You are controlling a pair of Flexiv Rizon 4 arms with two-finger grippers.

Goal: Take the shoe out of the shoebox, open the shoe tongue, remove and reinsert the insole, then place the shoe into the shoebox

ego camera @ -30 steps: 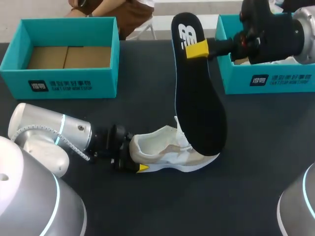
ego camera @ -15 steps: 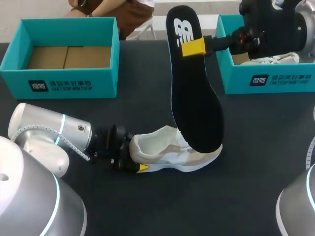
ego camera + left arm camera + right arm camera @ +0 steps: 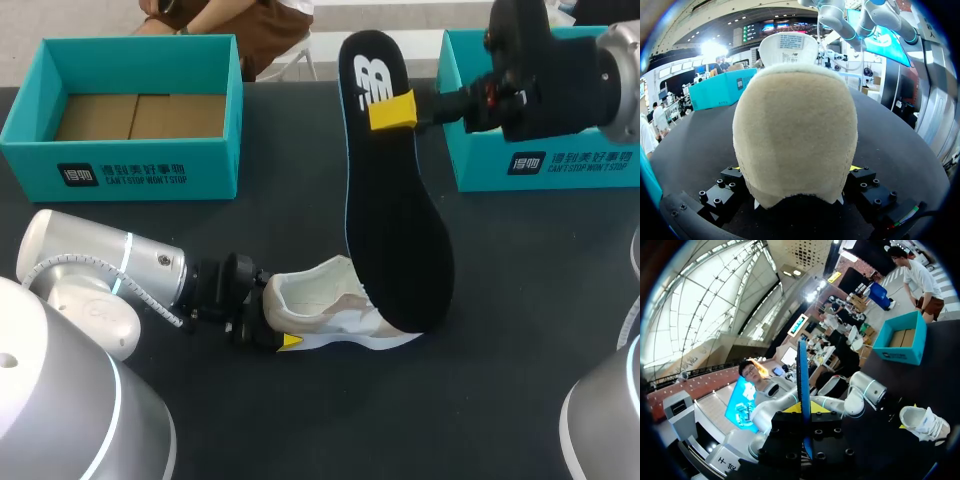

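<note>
"What sits furthest left?"

"An open teal cardboard shoebox [image 3: 120, 170] at the far left of the black table [image 3: 300, 420]. Brown card shows on its floor."

"And your left arm?"

"My left arm [image 3: 100, 275] comes in low at the near left. My left gripper [image 3: 272, 336] is clamped on the heel of the white and beige sneaker [image 3: 335, 312]. From the left wrist that heel fills nearly everything ahead of me, with one finger pressed to each side of it. The sneaker lies near the middle of the table, sole down and toe pointing right, well apart from both boxes."

"Where is the insole?"

"The long black insole with a blue edge [image 3: 395, 230] stands steeply over the sneaker. Its heel end, with the white logo, is up and far, and its toe end is in the air well above the sneaker's front. That toe end does not touch the sneaker."

"What holds it up?"

"My right gripper [image 3: 393, 110], reaching in from the far right, pinches it close to the heel end. From the right wrist I see the insole edge-on as a thin blue line between my two yellow tips, one on each face."

"Anything further right?"

"A second teal shoebox [image 3: 560, 165] at the far right, partly behind my right arm [image 3: 560, 75]."
</note>
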